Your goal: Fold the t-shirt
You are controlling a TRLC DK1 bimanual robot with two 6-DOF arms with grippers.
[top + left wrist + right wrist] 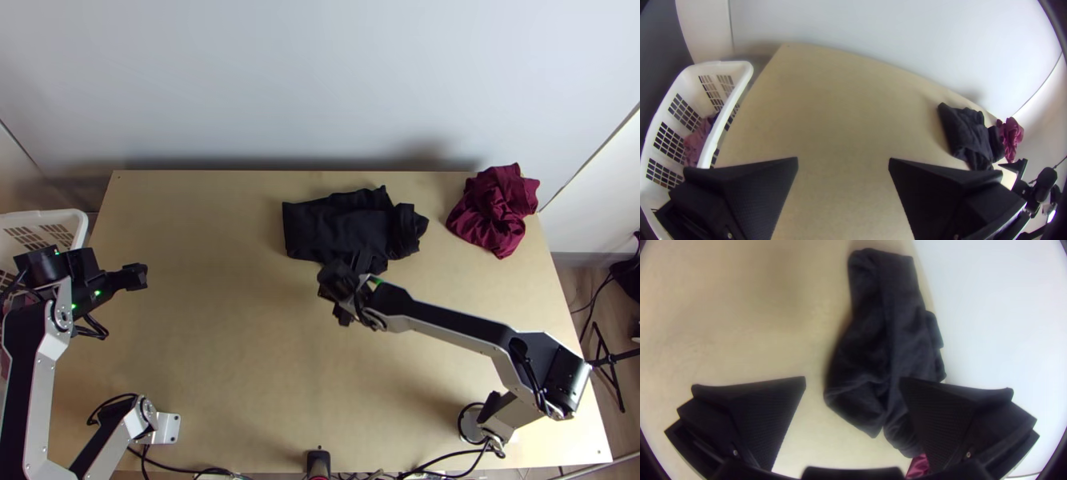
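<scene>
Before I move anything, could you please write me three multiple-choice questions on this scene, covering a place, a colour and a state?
1. Where is the black cloth?
A) On the floor
B) Under the dark red cloth
C) On the table, left of the dark red cloth

2. What colour is the basket?
A) White
B) Green
C) Black

3. How are the right gripper's fingers?
A) Pressed together
B) Spread apart
C) Crossed

1 C: the top view shows bare tabletop between the cloths.
2 A: its rim and slatted walls are white.
3 B: a wide gap separates them.
</scene>
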